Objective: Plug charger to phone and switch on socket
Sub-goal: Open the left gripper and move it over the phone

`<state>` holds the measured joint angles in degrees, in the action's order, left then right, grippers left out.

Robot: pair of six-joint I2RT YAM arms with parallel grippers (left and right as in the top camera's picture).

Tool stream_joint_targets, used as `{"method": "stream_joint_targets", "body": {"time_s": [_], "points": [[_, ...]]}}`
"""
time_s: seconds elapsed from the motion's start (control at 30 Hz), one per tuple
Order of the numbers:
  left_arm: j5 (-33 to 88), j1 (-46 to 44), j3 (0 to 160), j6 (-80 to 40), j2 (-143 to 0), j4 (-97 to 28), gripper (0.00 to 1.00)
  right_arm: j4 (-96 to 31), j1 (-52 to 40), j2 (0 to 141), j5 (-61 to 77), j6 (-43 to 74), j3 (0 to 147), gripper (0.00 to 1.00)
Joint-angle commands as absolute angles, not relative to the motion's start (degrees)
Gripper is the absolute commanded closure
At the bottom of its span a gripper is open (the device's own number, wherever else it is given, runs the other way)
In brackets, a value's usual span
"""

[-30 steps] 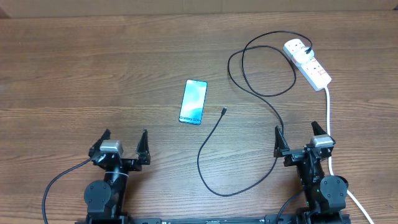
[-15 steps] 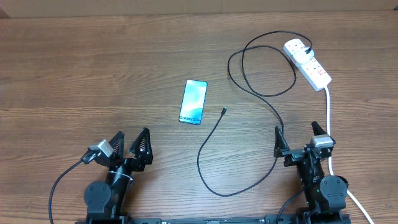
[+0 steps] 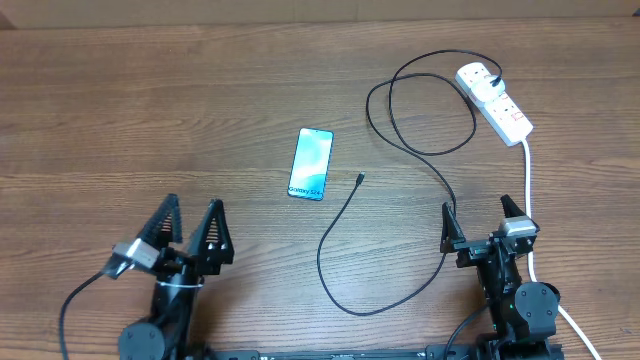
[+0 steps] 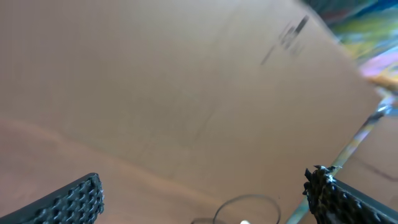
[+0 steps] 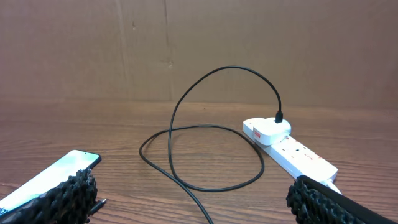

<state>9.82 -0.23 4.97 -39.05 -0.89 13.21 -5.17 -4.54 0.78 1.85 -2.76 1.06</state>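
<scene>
A wooden table backed by a cardboard wall.

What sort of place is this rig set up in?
Probably a lab or workshop test bench: wood-grain table, plain cardboard backdrop behind it, and just staged props, a phone and a power strip.

arms: black, round joint housings | wrist blocks: grey | fingers: black, triangular, knobbly-textured pads | cables: black
</scene>
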Motion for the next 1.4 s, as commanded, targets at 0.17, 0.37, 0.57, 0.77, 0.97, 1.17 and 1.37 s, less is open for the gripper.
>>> {"method": "stream_joint_targets", "body": {"time_s": [0.17, 0.37, 0.57, 0.77, 0.97, 1.17, 1.37], "points": [[8.64, -0.01, 22.63, -39.22, -7.51, 13.85, 0.00, -4.84, -4.32, 0.16, 1.15, -2.37, 0.49, 0.00], [14.68, -0.01, 35.46, -38.65, -17.26, 13.78, 0.00, -4.84, -4.32, 0.16, 1.15, -2.37, 0.49, 0.00], [28.82, -0.01, 50.94, -32.58, -30.39, 4.95, 0.00, -4.84, -4.32, 0.16, 1.15, -2.37, 0.49, 0.00], [33.93, -0.03, 72.60, -21.30, -48.05, -26.55, 0.00, -4.84, -4.32, 0.16, 1.15, -2.37, 0.49, 0.00], [36.45, -0.01, 86.04, -13.34, -62.87, -46.83, 0.00, -4.84, -4.32, 0.19, 1.15, -2.37, 0.49, 0.00], [47.16, -0.08, 86.04, -14.37, -69.10, -47.40, 0.00, -4.84, -4.32, 0.23, 1.15, -2.37, 0.49, 0.00], [38.57, -4.21, 86.15, -14.35, -70.50, -50.22, 0.00, -4.84, -4.32, 0.23, 1.15, -2.37, 0.49, 0.00]]}}
